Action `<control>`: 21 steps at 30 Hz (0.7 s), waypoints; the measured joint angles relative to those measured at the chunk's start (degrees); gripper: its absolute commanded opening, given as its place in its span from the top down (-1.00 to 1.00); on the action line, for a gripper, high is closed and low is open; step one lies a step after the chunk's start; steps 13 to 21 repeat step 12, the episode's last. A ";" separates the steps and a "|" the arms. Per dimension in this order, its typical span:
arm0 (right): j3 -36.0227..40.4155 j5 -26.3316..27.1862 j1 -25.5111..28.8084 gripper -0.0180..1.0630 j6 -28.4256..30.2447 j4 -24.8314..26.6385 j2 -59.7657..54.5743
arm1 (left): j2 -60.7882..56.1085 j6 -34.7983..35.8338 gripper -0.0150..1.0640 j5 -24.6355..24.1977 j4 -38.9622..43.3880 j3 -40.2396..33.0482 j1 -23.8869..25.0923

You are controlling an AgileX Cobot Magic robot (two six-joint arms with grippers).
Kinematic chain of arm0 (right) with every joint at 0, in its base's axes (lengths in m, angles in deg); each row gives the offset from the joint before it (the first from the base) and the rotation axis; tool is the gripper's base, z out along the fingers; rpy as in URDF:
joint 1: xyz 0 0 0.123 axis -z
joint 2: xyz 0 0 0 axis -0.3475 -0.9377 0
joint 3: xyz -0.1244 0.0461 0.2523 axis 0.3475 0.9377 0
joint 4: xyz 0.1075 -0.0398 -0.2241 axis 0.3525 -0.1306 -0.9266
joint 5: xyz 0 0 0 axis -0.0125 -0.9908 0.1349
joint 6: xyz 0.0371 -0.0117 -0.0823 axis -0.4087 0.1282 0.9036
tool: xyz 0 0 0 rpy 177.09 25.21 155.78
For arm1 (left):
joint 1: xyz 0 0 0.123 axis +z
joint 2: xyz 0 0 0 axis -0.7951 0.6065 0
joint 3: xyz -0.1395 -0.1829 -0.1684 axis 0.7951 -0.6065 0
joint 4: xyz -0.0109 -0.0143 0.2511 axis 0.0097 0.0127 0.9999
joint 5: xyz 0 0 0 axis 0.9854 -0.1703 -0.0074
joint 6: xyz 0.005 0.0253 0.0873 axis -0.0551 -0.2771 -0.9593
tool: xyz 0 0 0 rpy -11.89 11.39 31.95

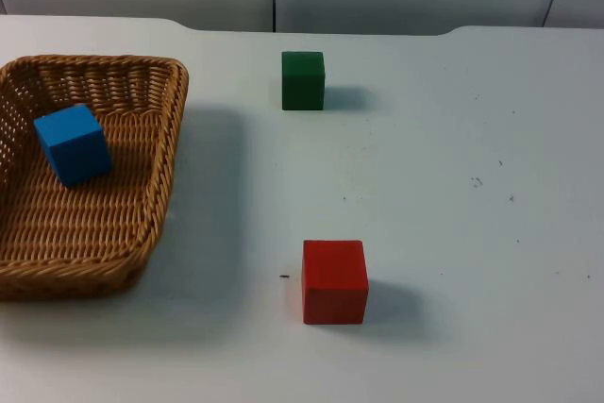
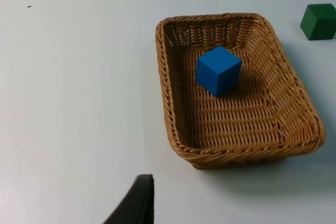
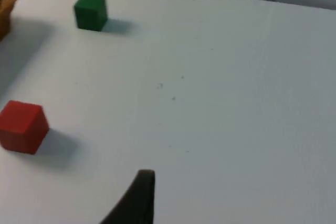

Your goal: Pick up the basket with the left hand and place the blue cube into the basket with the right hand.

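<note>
The wicker basket (image 1: 142, 233) sits on the white counter (image 1: 453, 233), and the blue cube (image 1: 73, 143) lies tilted inside it near the far wall. A green cube (image 1: 303, 80) and a red cube (image 1: 334, 281) stand well apart on the counter. One black fingertip (image 2: 137, 203) of the left gripper hangs apart from the basket, touching nothing; likewise the right gripper's fingertip (image 3: 137, 198). Whether either gripper is spread or closed I cannot tell.

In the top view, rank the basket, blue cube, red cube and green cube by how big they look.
1. basket, by far the largest.
2. red cube.
3. blue cube, close to the red one, and the red cube lies nearer the camera, so their order is unsure.
4. green cube, smallest-looking, but farthest away.
</note>
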 measured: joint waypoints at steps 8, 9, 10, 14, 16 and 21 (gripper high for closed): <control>0.00 0.00 9.83 -0.96 0.00 0.00 0.00 | 0.00 0.00 -0.98 0.00 0.00 0.00 0.00; 0.00 0.00 10.91 -0.96 0.00 0.00 0.00 | 0.00 0.00 -0.98 0.00 0.00 0.00 0.00; 0.00 0.00 11.86 -0.96 0.00 0.00 0.00 | 0.00 0.00 -0.98 0.00 0.00 0.00 0.00; 0.00 0.00 13.54 -0.96 0.00 0.00 0.00 | 0.00 0.00 -0.98 0.00 0.00 0.00 0.00; 0.00 0.00 13.54 -0.96 0.00 0.00 0.00 | 0.00 0.00 -0.98 0.00 0.00 0.00 0.00; 0.00 0.00 13.54 -0.96 0.00 0.00 0.00 | 0.00 0.00 -0.98 0.00 0.00 0.00 0.00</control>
